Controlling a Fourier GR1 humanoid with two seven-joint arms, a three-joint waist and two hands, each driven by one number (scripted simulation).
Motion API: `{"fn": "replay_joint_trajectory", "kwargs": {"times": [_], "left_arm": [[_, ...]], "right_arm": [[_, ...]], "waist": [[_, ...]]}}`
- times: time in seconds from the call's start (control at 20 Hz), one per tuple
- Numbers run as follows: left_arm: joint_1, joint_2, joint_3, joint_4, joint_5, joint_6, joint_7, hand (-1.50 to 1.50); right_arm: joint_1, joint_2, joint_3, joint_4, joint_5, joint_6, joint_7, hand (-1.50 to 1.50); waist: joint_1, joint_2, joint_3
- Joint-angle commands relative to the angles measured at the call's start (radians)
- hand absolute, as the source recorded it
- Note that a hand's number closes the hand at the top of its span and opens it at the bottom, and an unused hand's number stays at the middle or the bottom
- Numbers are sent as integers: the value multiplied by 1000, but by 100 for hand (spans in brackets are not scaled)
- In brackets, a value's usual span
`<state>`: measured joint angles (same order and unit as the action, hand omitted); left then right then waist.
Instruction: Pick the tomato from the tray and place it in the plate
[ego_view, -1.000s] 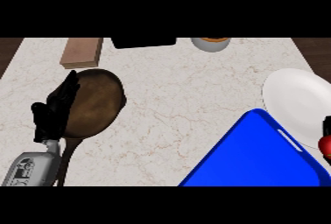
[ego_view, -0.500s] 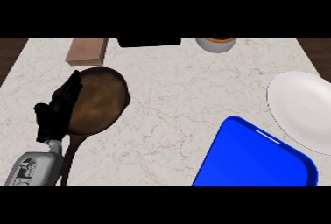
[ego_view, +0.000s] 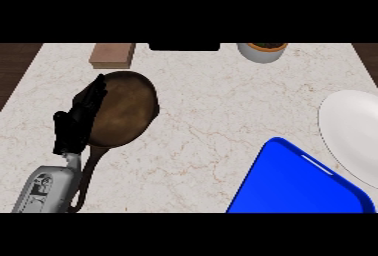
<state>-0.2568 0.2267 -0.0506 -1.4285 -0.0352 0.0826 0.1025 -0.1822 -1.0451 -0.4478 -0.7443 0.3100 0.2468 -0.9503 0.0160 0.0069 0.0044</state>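
The blue tray (ego_view: 295, 185) lies at the lower right, running off the bottom edge; the part that shows holds nothing. The white plate (ego_view: 354, 132) sits at the right edge, beside the tray's far corner. No tomato shows in the head view. My left hand (ego_view: 77, 117) rests open at the left, fingers up, over the rim of a brown pan. My right hand is out of view.
A brown frying pan (ego_view: 125, 110) lies at the left, its handle (ego_view: 85, 175) pointing toward me beside my grey forearm (ego_view: 44, 187). At the back stand a wooden block (ego_view: 112, 55), a dark object (ego_view: 184, 46) and a small pot (ego_view: 263, 51).
The view has shifted: most things slid rightward. The right hand with something red, seen at the right edge a second ago, is gone from view. The left hand keeps its pose.
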Motion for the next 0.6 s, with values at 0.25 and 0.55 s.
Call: {"fn": "replay_joint_trajectory", "kwargs": {"times": [0.25,0.55], "left_arm": [[9,-35,-10,43,-31,13,-60,0],[-46,-14,18,36,-25,-5,17,0]], "right_arm": [[-201,101,166,124,81,43,-61,150],[-273,209,290,59,224,-141,90,150]], "waist": [[10,2,-3],[0,-2,-4]]}}
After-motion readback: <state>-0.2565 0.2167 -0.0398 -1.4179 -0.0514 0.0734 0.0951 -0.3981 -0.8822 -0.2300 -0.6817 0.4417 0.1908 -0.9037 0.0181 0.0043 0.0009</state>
